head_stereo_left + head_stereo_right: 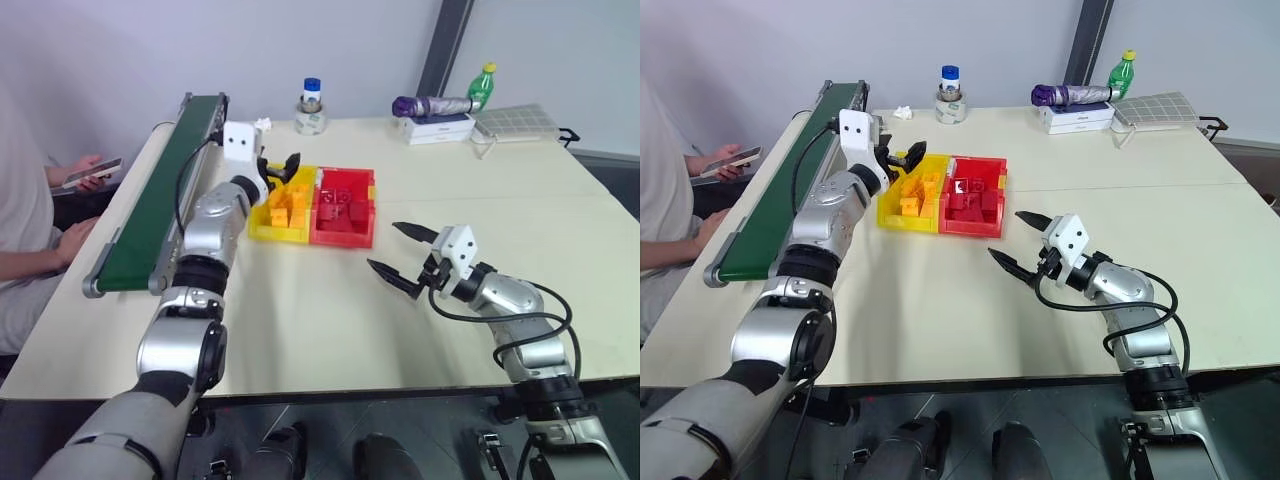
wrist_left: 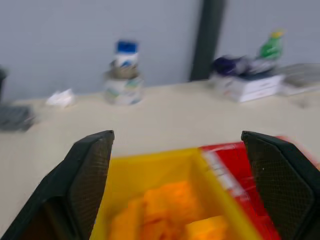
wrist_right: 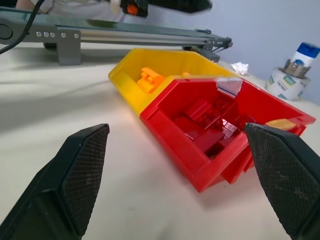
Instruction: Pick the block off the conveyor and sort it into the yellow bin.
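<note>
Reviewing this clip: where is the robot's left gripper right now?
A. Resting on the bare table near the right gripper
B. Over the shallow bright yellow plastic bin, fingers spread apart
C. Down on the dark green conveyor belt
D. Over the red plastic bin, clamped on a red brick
B. The left gripper hangs above the shallow bright yellow plastic bin with its two black fingers wide apart, and the left wrist view looks down between them onto yellow-orange bricks.
</note>
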Motion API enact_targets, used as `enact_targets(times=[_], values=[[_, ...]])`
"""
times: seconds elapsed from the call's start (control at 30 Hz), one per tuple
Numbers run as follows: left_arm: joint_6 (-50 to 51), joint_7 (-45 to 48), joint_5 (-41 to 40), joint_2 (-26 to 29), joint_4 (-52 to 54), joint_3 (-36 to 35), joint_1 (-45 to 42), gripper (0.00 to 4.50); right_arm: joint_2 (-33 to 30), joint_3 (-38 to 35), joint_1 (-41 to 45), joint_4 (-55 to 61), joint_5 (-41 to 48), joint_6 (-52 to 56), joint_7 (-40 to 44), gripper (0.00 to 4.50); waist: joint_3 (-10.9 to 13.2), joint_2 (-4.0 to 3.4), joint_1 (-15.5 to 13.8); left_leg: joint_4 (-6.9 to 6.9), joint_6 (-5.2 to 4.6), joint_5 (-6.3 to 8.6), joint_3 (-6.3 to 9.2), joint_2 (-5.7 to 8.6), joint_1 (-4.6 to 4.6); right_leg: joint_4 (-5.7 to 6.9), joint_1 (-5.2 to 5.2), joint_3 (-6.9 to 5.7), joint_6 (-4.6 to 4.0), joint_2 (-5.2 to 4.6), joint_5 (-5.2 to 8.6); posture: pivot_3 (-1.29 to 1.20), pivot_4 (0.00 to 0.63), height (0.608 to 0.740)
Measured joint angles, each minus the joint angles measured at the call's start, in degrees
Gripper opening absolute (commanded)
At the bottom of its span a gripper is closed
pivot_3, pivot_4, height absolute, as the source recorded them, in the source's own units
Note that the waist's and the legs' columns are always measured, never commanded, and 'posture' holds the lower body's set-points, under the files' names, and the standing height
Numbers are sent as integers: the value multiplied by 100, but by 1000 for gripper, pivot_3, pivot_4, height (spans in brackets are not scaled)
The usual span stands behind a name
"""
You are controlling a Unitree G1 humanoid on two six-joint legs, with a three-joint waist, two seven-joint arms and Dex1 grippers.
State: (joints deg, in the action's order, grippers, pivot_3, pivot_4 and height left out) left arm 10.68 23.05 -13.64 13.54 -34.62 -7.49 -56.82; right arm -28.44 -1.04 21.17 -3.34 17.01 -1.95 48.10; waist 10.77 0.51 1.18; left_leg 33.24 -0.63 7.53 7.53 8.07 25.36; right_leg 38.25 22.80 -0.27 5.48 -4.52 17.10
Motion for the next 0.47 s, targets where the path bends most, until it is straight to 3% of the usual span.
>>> enact_targets(times=[0.1,0.27,0.37,0.47], values=[[844,294,-397,346,1665,-16,958,4424,-32,-28,-37,38,4,8,2,4500,0,-1,45,-5,1,-1,0,-3,0,8,10,5,-2,4,1,0,150,740],[2445,856,-1500,1581,4728,-362,2789,4424,-84,-58,27,-32,8,-2,97,4500,1,-2,116,-4,1,0,1,-5,-3,10,6,7,-5,5,2,0,150,740],[2956,1068,-2142,2134,5686,-932,3446,4424,-68,-20,177,-161,7,-7,194,4500,-1,-6,57,-3,14,9,3,-5,-9,8,1,7,-25,5,8,0,150,740],[2953,1304,-2203,2643,5803,-1557,4163,4424,-79,-10,285,-263,8,-34,292,4500,-2,-8,-17,-5,15,10,2,-6,-16,7,14,8,-37,5,13,0,150,740]])
